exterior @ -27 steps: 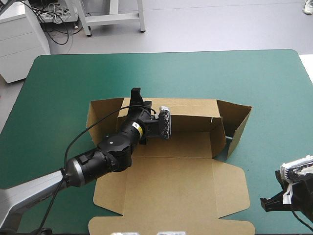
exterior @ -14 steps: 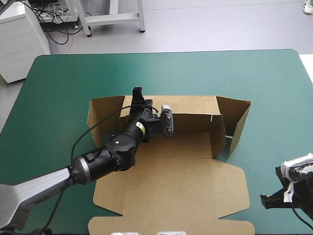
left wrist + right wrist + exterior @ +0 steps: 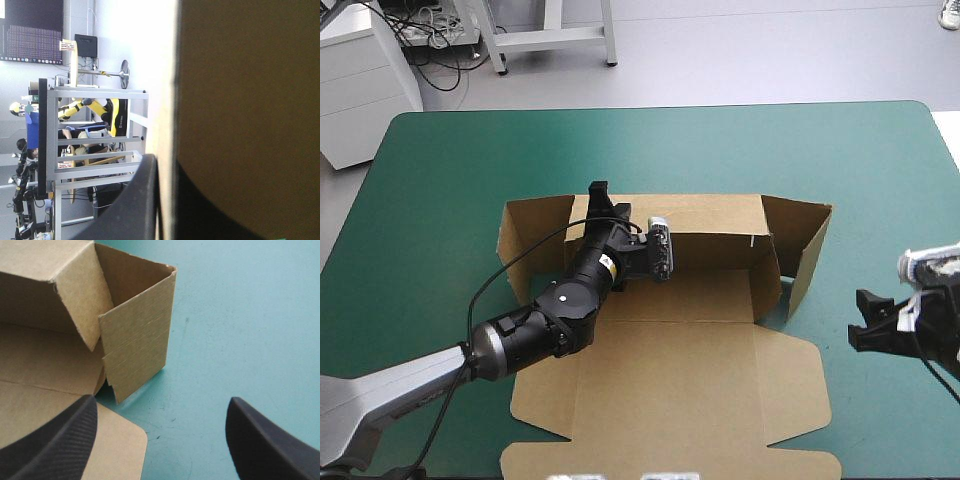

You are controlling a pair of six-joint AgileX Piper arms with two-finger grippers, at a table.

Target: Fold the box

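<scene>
The brown box (image 3: 680, 380) lies open on the teal-green cover, its lid panel flat toward the near edge. The back wall (image 3: 710, 222) stands raised, with an end flap (image 3: 808, 255) angled out at the right. My left gripper (image 3: 599, 192) reaches over the box floor and is shut on the top edge of the back wall near its left end. In the left wrist view the board (image 3: 250, 100) fills the space between the black fingers of that gripper (image 3: 165, 162). My right gripper (image 3: 862, 322) hovers open to the right of the box. The right wrist view shows this gripper (image 3: 160, 440) facing the right end flap (image 3: 135, 350).
The left end flap (image 3: 525, 235) also stands up. Bare teal-green cover (image 3: 880, 190) stretches right of the box and beyond the back wall. A lid corner tab (image 3: 120, 450) lies just ahead of the right gripper's inner finger.
The right gripper has opened from shut and moved from the near right corner up toward the box's right end flap. The left arm shifted slightly, still gripping the back wall.
</scene>
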